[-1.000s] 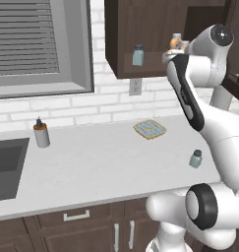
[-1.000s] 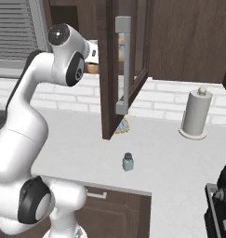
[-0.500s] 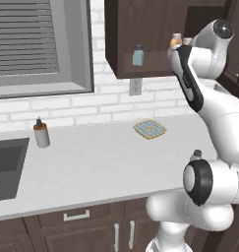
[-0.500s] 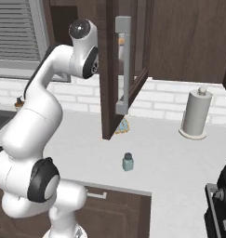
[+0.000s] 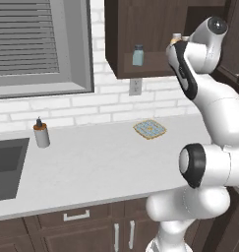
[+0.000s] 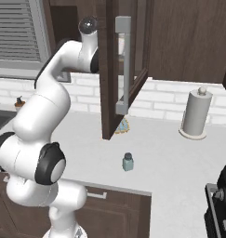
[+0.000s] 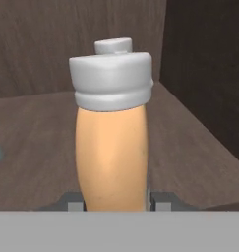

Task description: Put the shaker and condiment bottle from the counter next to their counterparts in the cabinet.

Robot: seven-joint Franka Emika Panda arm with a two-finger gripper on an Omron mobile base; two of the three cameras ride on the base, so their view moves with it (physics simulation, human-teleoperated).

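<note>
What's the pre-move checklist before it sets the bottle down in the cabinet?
1. Grip: gripper shut on the condiment bottle, bottle upright in the hand view: ok.
2. Hand inside the cabinet, over its shelf: ok.
3. Shelf ahead of the bottle bare: not ok, the matching bottle stands there.
4. Matching orange bottle to place beside: ok.
5. Matching shaker on shelf standing: ok.
6. Shaker on the counter not yet moved: not ok, still to do.
</note>
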